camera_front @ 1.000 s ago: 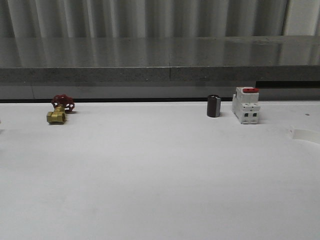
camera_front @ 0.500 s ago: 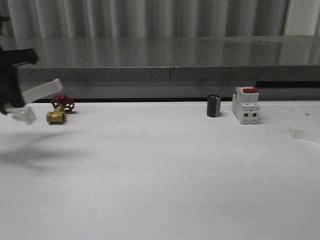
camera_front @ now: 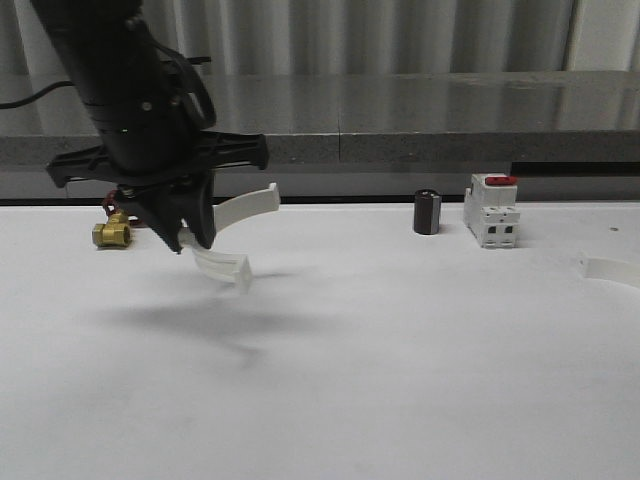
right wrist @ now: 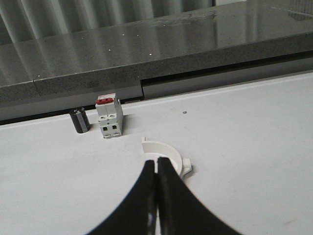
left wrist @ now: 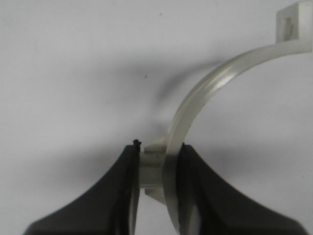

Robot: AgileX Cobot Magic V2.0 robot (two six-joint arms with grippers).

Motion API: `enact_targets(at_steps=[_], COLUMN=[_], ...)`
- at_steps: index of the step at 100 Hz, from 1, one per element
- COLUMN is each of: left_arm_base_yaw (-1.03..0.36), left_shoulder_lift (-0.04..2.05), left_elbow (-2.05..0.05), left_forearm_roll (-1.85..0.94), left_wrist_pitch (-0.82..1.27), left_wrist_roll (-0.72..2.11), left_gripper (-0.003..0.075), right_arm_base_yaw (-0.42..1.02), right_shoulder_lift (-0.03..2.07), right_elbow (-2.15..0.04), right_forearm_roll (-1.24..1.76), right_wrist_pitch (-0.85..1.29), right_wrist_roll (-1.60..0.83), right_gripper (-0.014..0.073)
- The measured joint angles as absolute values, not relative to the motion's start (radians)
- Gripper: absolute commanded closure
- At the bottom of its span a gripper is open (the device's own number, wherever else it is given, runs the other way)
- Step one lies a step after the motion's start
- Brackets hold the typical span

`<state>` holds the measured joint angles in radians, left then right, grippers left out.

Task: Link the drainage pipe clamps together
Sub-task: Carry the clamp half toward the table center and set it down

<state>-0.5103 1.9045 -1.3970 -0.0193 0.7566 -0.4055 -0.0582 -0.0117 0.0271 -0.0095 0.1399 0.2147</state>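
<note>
Above the left half of the white counter, the left arm's black fingers hang in the air, clenched on one white half-ring clamp. They pinch it near its middle, and one side of the curved strip arcs away to a small square tab. Clamp and fingers are clear of the counter, with a soft shadow under them. Just behind and to the left, a brass valve with a red handle sits near the far edge. Farther right along the far edge stand a small dark cylinder and, just beside it, a white blocky switch with a red top. The second half-ring clamp lies flat on the counter at the far right, well apart from the first. The right arm's fingers are pressed together with nothing between them, just in front of that clamp.
</note>
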Motion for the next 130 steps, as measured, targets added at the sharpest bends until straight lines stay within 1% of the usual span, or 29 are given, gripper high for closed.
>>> enact_targets(at_steps=[24, 71, 81, 86, 93, 100, 102, 104, 105, 107, 112, 117, 122, 130], left_arm_base_yaw=[-0.555, -0.576, -0.576, -0.576, -0.576, -0.576, -0.576, -0.576, -0.576, -0.576, -0.578, -0.578, -0.578, -0.578], left_shoulder_lift=[1.995, 2.086, 2.097, 2.098, 2.100, 2.100, 2.100, 2.100, 2.100, 2.100, 2.100, 2.100, 2.100, 2.100], left_elbow=[-1.499, -1.505, -1.507, -1.507, -1.509, -1.509, -1.509, -1.509, -1.509, -1.509, -1.511, -1.511, -1.511, -1.513], left_forearm_roll=[-0.021, -0.052, -0.057, -0.058, -0.059, -0.059, -0.059, -0.061, -0.061, -0.063, -0.065, -0.065, -0.065, -0.065], left_wrist_pitch=[0.763, 0.781, 0.783, 0.783, 0.783, 0.781, 0.781, 0.781, 0.781, 0.781, 0.781, 0.781, 0.783, 0.790], left_wrist_roll=[-0.450, -0.477, -0.481, -0.481, -0.483, -0.483, -0.483, -0.483, -0.483, -0.483, -0.483, -0.483, -0.479, -0.447], left_gripper=[0.0677, 0.0677, 0.0661, 0.0632, 0.0556, 0.0449, 0.0400, 0.0374, 0.0347, 0.0322, 0.0227, 0.0169, 0.0142, 0.0142], right_arm_base_yaw=[-0.058, -0.058, -0.058, -0.058, -0.058, -0.058, -0.058, -0.058, -0.058, -0.058, -0.058, -0.058, -0.058, -0.058], right_shoulder_lift=[-0.012, -0.012, -0.012, -0.012, -0.012, -0.012, -0.012, -0.012, -0.012, -0.012, -0.012, -0.012, -0.012, -0.012], right_elbow=[0.027, 0.027, 0.027, 0.027, 0.027, 0.027, 0.027, 0.027, 0.027, 0.027, 0.027, 0.027, 0.027, 0.027], right_forearm_roll=[-0.010, -0.010, -0.010, -0.010, -0.010, -0.010, -0.010, -0.010, -0.010, -0.010, -0.010, -0.010, -0.010, -0.010], right_wrist_pitch=[0.140, 0.140, 0.140, 0.140, 0.140, 0.140, 0.140, 0.140, 0.140, 0.140, 0.140, 0.140, 0.140, 0.140], right_wrist_roll=[0.215, 0.215, 0.215, 0.215, 0.215, 0.215, 0.215, 0.215, 0.215, 0.215, 0.215, 0.215, 0.215, 0.215], right_gripper=[0.0711, 0.0711, 0.0711, 0.0711, 0.0711, 0.0711, 0.0711, 0.0711, 0.0711, 0.0711, 0.0711, 0.0711, 0.0711, 0.0711])
